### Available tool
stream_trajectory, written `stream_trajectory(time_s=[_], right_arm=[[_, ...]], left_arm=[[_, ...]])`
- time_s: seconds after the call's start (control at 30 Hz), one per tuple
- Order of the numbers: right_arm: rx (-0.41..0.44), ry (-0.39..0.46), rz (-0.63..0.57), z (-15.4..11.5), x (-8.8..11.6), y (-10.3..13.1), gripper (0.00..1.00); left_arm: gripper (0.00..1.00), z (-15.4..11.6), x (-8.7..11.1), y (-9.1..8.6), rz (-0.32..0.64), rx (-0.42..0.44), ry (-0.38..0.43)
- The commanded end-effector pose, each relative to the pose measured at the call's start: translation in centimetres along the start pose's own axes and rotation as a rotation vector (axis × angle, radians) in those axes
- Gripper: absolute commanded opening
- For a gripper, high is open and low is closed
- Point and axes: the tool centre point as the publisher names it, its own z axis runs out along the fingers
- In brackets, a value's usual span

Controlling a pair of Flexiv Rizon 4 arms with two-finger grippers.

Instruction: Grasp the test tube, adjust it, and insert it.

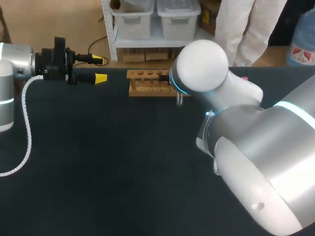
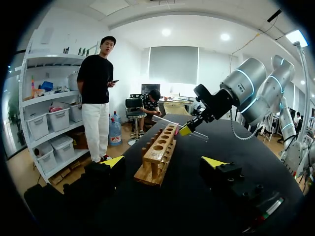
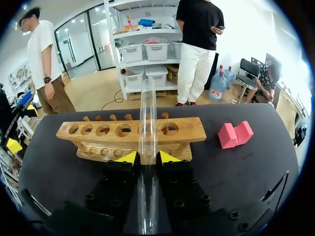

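A clear test tube [image 3: 147,118] runs lengthwise between the yellow tips of my right gripper [image 3: 147,158], which is shut on it. The tube points at the wooden rack [image 3: 113,130] just ahead, a long block with a row of holes. In the left wrist view the right gripper [image 2: 189,129] holds the tube [image 2: 165,121] tilted above the far end of the rack [image 2: 157,152]. My left gripper [image 2: 165,162] stands open at the rack's near end, nothing between its fingers. In the head view the left gripper [image 1: 100,69] is left of the rack [image 1: 145,83]; my right arm [image 1: 202,66] hides its own gripper.
A pink block [image 3: 235,134] lies on the black table beside the rack, on the side away from my left arm. The left arm's white coiled cable [image 1: 27,128] hangs over the table's left part.
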Motion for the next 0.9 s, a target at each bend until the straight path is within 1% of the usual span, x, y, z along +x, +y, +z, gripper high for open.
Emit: stream_trajectory(time_s=[0.03,0.9], right_arm=[[-0.006,0.024,0.001,0.65,-0.1,0.15,0.0],[-0.048,0.101,0.003,1.51,0.8,-0.08,0.0]], left_arm=[[1.0,0.0,0.12,0.02,0.003,0.0,-0.003],[1.0,0.0,0.12,0.02,0.003,0.0,-0.003]])
